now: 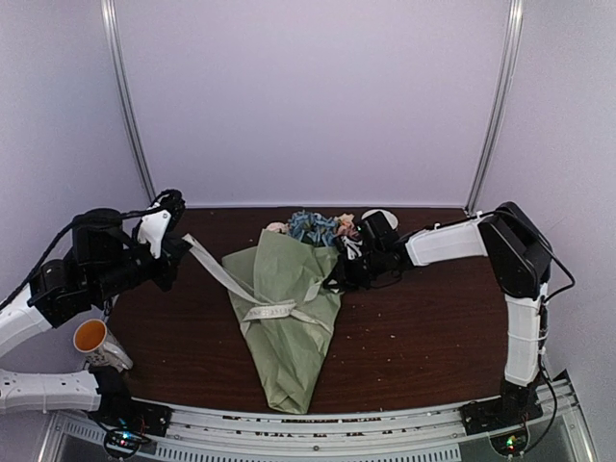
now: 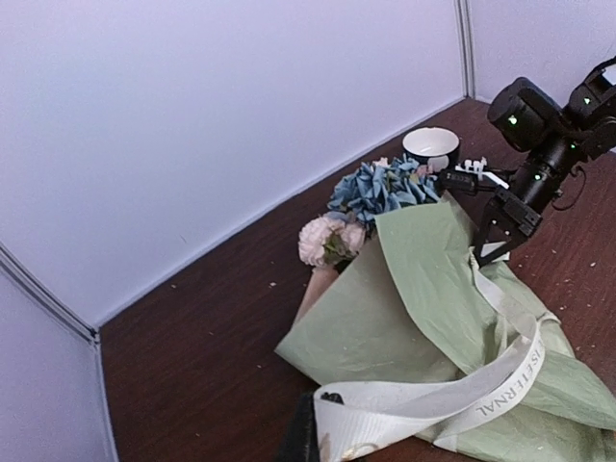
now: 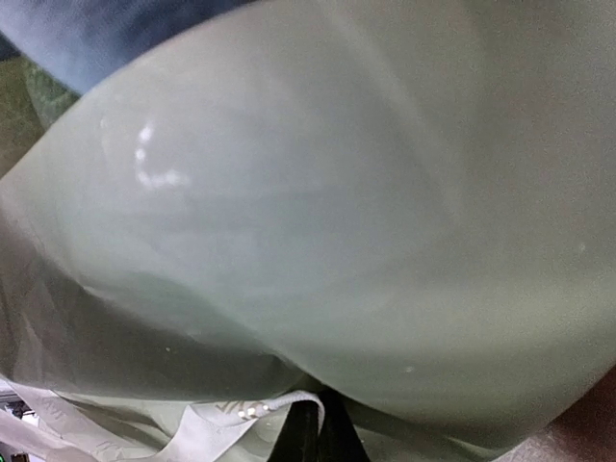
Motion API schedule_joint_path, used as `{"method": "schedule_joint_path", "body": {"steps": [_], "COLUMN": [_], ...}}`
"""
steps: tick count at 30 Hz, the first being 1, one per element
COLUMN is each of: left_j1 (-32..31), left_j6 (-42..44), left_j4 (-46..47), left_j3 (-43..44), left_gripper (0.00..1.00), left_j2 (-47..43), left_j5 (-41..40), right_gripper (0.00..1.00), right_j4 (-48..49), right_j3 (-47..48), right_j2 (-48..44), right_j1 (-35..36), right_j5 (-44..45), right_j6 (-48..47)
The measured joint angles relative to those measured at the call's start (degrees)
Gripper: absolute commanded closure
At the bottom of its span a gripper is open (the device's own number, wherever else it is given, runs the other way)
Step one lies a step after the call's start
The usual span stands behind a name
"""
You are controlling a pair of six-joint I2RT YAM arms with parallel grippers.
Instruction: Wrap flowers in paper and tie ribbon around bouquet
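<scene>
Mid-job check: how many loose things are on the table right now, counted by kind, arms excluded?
bouquet: 1
ribbon: 1
cups: 2, one by the left arm, one at the back
total: 4

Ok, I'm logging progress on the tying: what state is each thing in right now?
bouquet, wrapped in paper, lying flat, blooms showing at the far end.
ribbon, looped across the paper, both ends held.
left gripper, shut on ribbon.
right gripper, shut on ribbon.
bowl, upright.
mug, looks empty.
</scene>
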Motion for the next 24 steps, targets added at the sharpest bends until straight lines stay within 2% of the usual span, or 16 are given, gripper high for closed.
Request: {"method": "schedule_joint_path", "body": {"steps": [4,7,11,15,21,24], "left_j1": [-7.1,-13.8,-18.8,-19.4,-19.6,-19.6], "left_j6": [7.8,16.0,22.1,20.9,14.1,10.9], "left_j4": [2.7,7.7,8.1,3.6,-2.0,-4.7], "left_j3": [3.4,3.9,6.2,9.8,10.8,11.7], "left_gripper": [0.97,0.99,1.00,0.98,1.00,1.00], "left_j2": [2.8,4.9,8.6,7.9,1.6,3.8], "left_j5": [-11.3,-19.5,-23.2,-19.6,-4.9,1.7], "right_gripper": [1.00,1.00,1.00,1.00,1.00,1.00], "right_j4": [-0.9,-1.3,-1.8,-2.2,-2.8,-3.1], "right_j3": [1.3,1.8,2.6,3.0,4.2,4.3], "right_j2": [0.5,0.7,1.3,1.7,2.6,2.6], "right_j1": [0.2,0.3,0.4,0.4,0.5,0.5], "right_j5": [0.2,0.2,0.2,0.2,0.3,0.4], "right_j6": [-0.1,-0.3,-0.6,-0.8,-1.0,-1.1]}}
